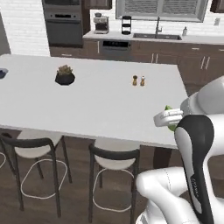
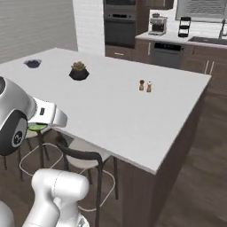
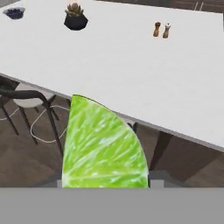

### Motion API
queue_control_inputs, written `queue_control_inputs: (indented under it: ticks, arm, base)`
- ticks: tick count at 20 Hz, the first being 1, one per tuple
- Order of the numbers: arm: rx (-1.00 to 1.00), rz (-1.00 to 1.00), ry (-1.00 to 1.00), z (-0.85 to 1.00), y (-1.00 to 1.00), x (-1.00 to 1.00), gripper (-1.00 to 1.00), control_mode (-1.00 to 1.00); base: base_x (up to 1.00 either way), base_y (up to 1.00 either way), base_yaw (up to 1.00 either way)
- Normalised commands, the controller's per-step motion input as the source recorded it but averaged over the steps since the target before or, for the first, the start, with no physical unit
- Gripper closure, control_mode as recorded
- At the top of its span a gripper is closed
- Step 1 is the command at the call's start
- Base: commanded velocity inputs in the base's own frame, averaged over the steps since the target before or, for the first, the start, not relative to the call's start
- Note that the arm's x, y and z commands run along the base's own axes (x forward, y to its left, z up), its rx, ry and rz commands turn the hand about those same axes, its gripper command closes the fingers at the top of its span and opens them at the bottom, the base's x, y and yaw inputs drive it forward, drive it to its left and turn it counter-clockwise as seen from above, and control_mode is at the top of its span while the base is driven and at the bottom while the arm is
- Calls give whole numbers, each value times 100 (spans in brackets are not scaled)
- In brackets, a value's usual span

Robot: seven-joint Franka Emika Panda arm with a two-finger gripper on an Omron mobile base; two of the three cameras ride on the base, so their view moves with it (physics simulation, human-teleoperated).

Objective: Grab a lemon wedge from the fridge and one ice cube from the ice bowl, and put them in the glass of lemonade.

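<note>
The lemon wedge (image 3: 103,148) is a yellow-green slice that looms large at the bottom centre of the hand view, held between the fingers. My gripper (image 1: 171,126) is shut on it, hanging just off the near edge of the white island counter (image 1: 100,100). A sliver of the wedge (image 2: 37,127) peeks out under the white hand in the right base view. The wedge mostly hides the fingertips. The fridge, the ice bowl, the ice cube and the glass of lemonade are out of view.
On the island stand a dark pot with a plant (image 1: 64,76), a pair of small shakers (image 1: 138,80) and a small dark dish (image 2: 32,63) at the far left. Black stools (image 1: 113,162) line the near side. The oven (image 1: 64,24) and sink counter (image 1: 157,37) lie behind.
</note>
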Motion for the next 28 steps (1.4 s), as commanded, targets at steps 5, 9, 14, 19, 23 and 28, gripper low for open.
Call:
queue_control_inputs:
  ticks: [5, 9, 14, 19, 23, 28]
  arm:
    - [0, 0, 0, 0, 0, 0, 100, 100]
    - [0, 0, 0, 0, 0, 0, 100, 100]
    - [0, 0, 0, 0, 0, 0, 100, 100]
    - [0, 0, 0, 0, 0, 0, 100, 100]
    - [0, 0, 0, 0, 0, 0, 100, 100]
    - [0, 0, 0, 0, 0, 0, 100, 100]
  base:
    - [-7, 0, -67]
    - [0, 0, -56]
    - [0, -52, -44]
    - [13, -100, -15]
    - [99, -68, -26]
    - [100, -3, -28]
